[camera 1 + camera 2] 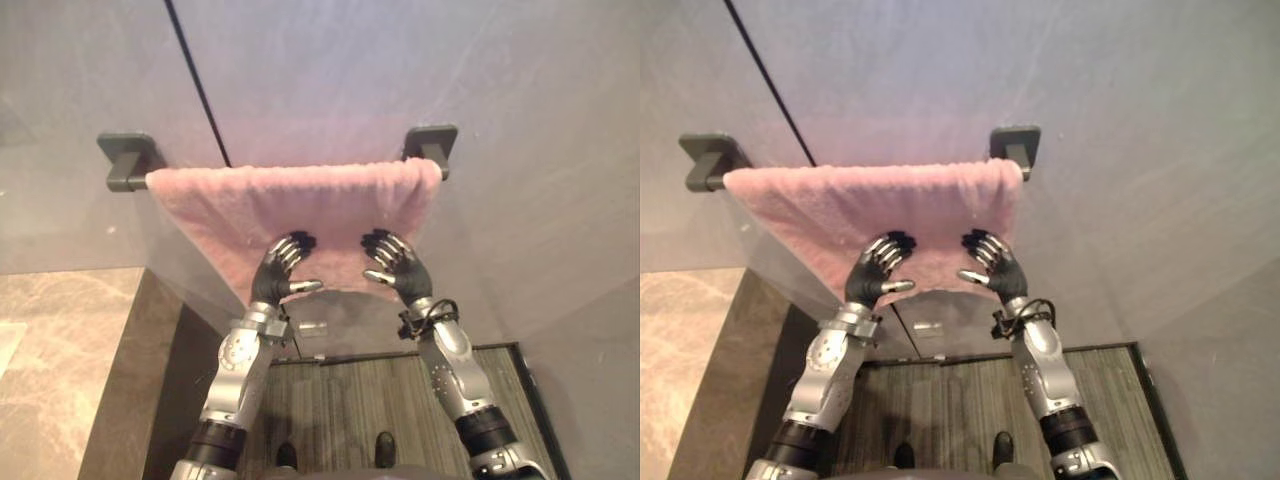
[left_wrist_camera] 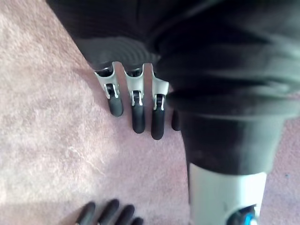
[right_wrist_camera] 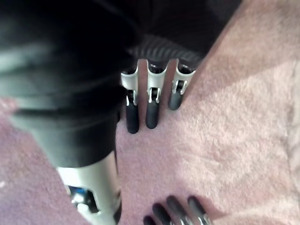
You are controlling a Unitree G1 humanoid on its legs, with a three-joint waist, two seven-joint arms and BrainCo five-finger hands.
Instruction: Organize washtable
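Note:
A pink towel (image 1: pixel 300 200) hangs over a bar on the grey wall, between two dark brackets (image 1: pixel 128 160) (image 1: pixel 432 142). My left hand (image 1: pixel 278 272) and right hand (image 1: pixel 397 265) lie side by side against the towel's lower part. Both are open, with straight fingers pressed flat on the cloth and thumbs pointing toward each other. In the left wrist view my left fingers (image 2: pixel 136 108) rest on the pink pile, with the right hand's dark fingertips (image 2: pixel 110 213) opposite. The right wrist view shows my right fingers (image 3: pixel 151 103) flat on the towel (image 3: pixel 234 140).
A marble counter (image 1: pixel 50 360) lies at the lower left with a dark side panel beside it. A dark seam (image 1: pixel 200 85) runs up the wall above the bar. Below the towel is a small metal fitting (image 1: pixel 312 327), and striped flooring (image 1: pixel 350 400).

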